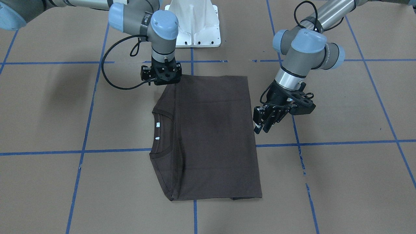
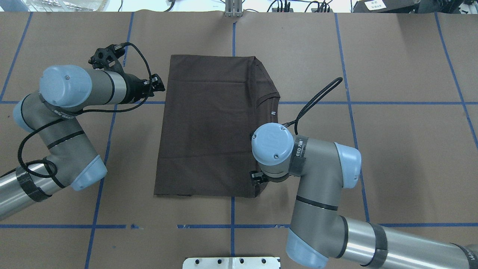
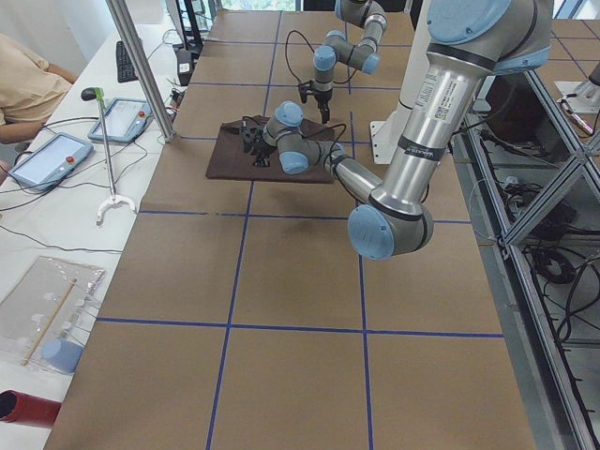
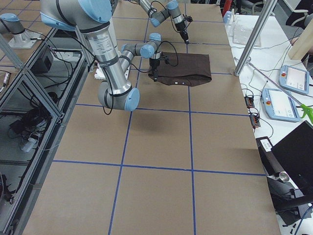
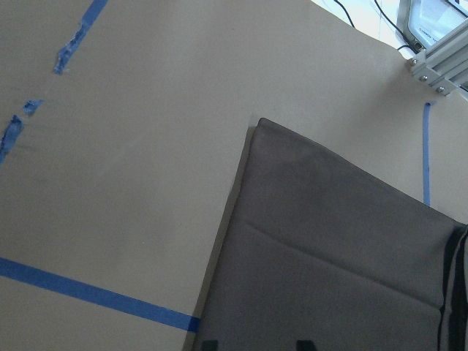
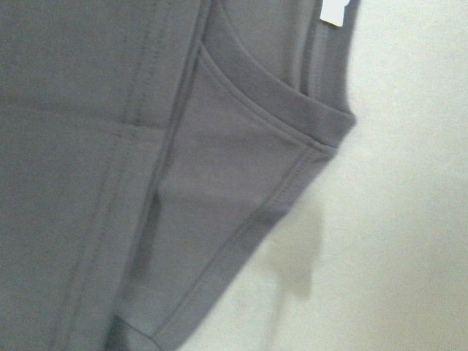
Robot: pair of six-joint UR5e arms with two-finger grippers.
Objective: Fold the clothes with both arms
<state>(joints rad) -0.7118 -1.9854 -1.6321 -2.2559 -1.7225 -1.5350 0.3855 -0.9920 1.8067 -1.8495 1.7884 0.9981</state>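
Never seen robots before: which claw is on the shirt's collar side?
The right claw, pointing straight down at the collar-side corner of the T-shirt; the left claw hangs tilted beside the opposite edge.

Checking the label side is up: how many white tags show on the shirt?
2. One tag lies inside the collar, the other close beside it, not touching. Folds may hide more.

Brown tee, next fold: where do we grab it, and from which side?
Take the T-shirt by the straight edge opposite the collar, near its corners. Come in low from the robot's left, where the open left gripper sits beside it. The shirt lies flat, so a finger probably has to slide under, and that edge is even, unlike the stepped collar end.
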